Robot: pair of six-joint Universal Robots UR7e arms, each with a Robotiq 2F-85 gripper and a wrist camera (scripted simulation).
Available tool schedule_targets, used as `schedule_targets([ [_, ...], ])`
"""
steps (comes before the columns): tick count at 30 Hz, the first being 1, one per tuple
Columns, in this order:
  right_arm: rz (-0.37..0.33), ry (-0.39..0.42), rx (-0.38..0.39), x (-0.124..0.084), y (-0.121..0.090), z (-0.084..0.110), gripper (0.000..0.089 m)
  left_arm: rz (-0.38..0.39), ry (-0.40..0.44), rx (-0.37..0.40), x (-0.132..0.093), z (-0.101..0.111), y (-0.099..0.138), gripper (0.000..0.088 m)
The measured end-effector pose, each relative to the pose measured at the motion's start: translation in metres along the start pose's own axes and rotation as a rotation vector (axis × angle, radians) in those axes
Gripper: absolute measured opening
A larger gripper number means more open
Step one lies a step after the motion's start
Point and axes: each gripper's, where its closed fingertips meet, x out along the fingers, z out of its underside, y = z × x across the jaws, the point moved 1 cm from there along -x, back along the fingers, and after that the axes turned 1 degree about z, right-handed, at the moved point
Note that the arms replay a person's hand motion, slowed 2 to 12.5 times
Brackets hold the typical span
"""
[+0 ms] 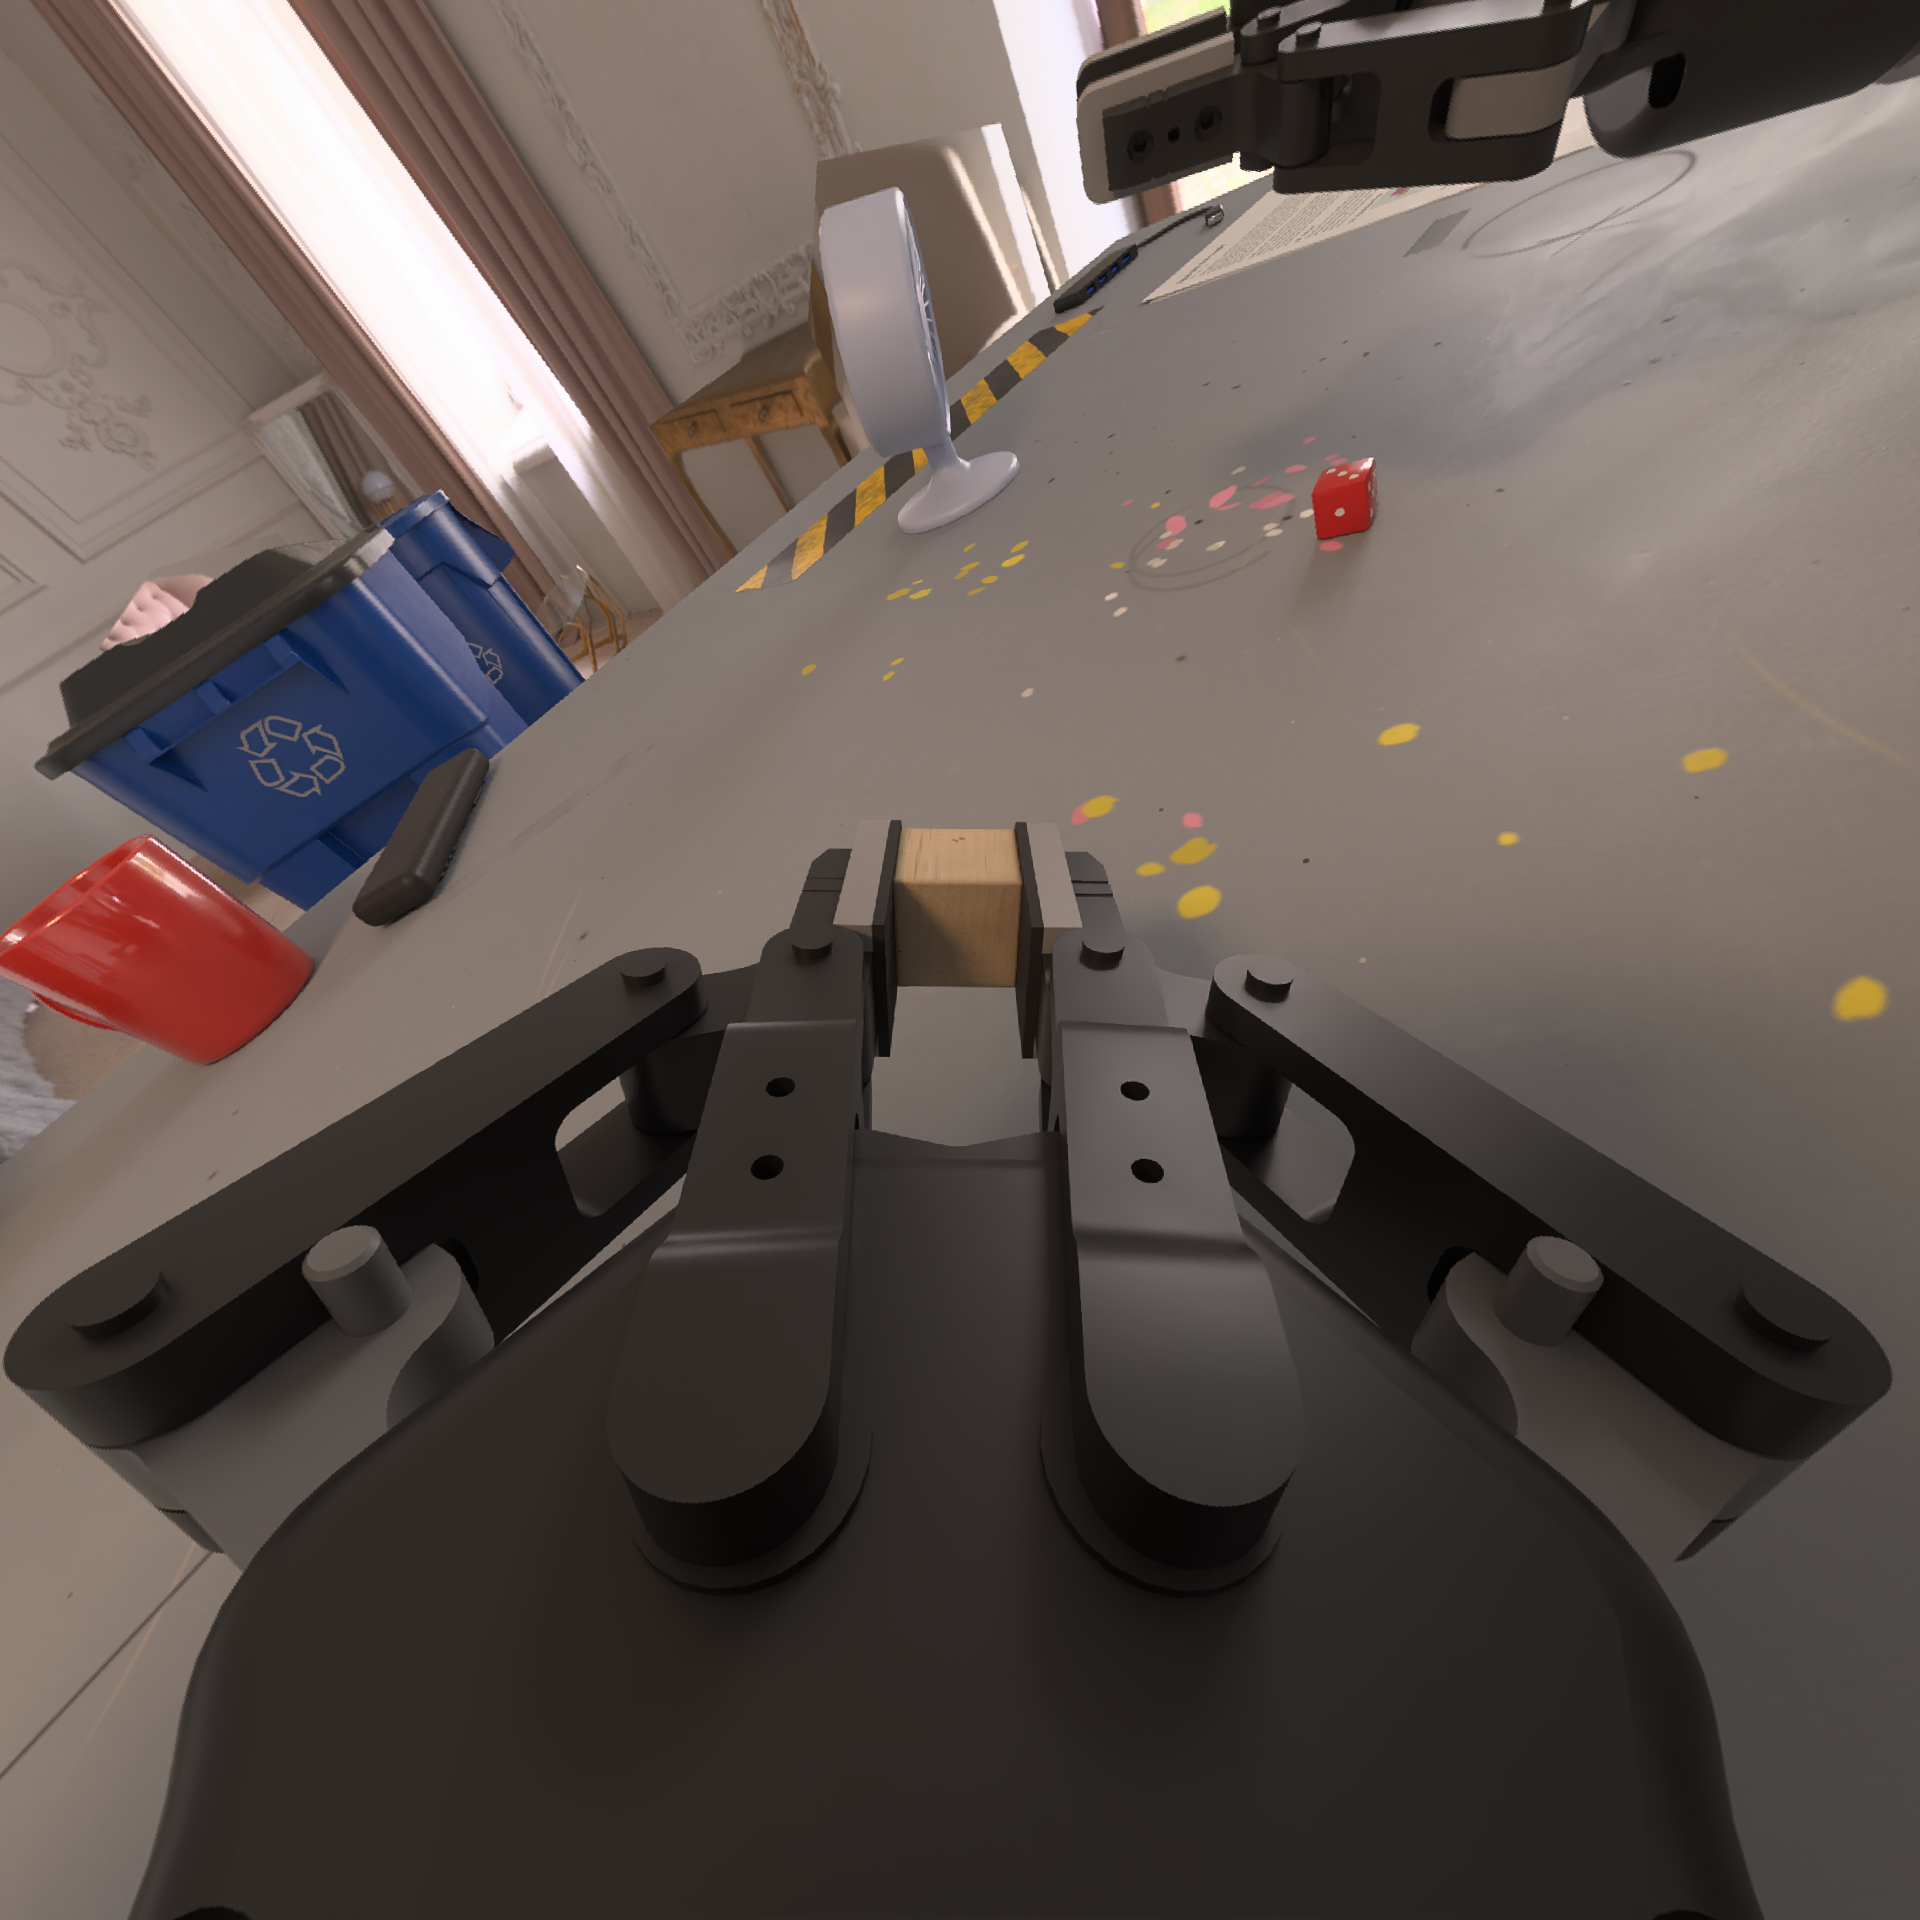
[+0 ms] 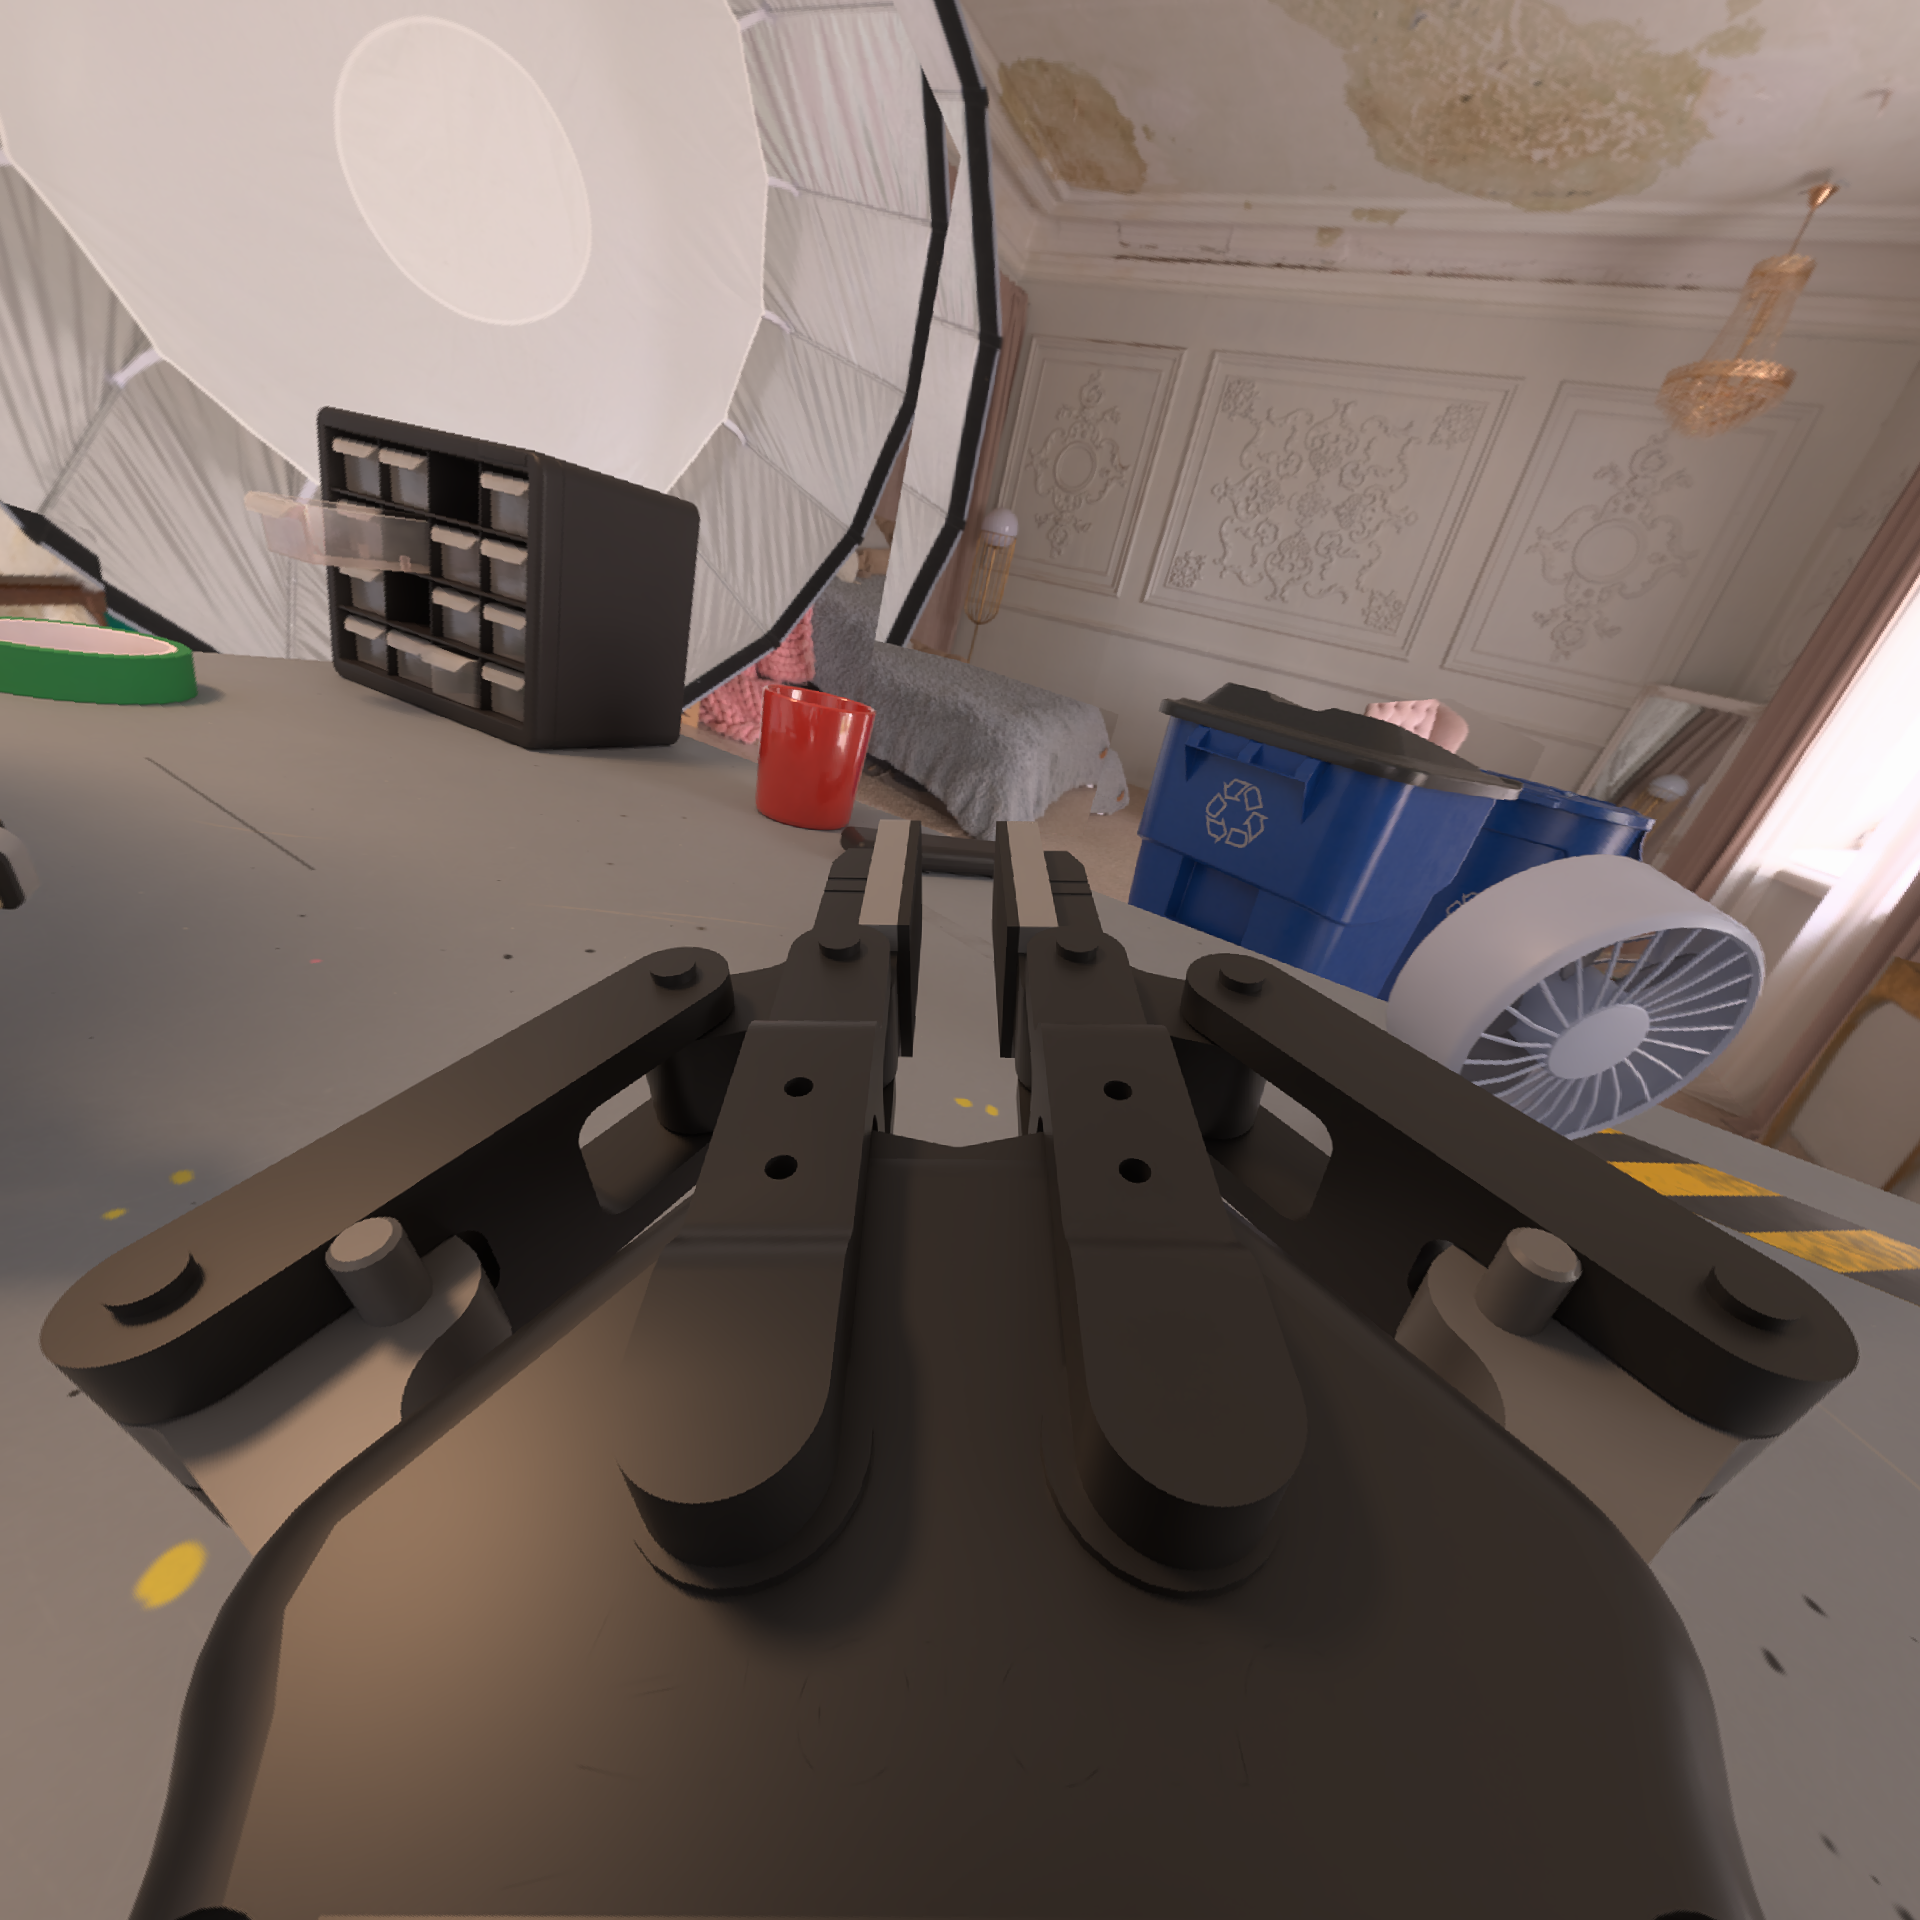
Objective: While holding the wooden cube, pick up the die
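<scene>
- My left gripper (image 1: 957, 902): jaws pinching the wooden cube (image 1: 956, 906) on two opposite side faces. Cube sits square between the pads, one flat face toward the wrist camera; equal-sided, so no long axis.
- Die (image 1: 1343, 499): red with pale pips, resting on the grey table (image 1: 1455, 644), well ahead of my left jaws and off to their right. One vertical edge is turned toward the left jaws.
- My right gripper (image 2: 957, 878): jaws drawn close, a narrow gap remaining, nothing between them. Die not visible in the right wrist view.
- White fan (image 1: 883, 343) stands ahead and left of my left jaws, near the table edge.
</scene>
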Motion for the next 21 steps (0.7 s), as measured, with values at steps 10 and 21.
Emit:
schedule_targets([
  [10, 0.044, -0.009, 0.013, -0.007, 0.014, 0.001, 0.015, 0.001, 0.002, -0.004, 0.0, 0.0, 0.0, 0.019],
  [21, 0.149, -0.095, 0.093, -0.019, 0.017, 0.008, 0.0197, 0.002, 0.003, -0.007, 0.0, 0.0, 0.0, 0.019],
])
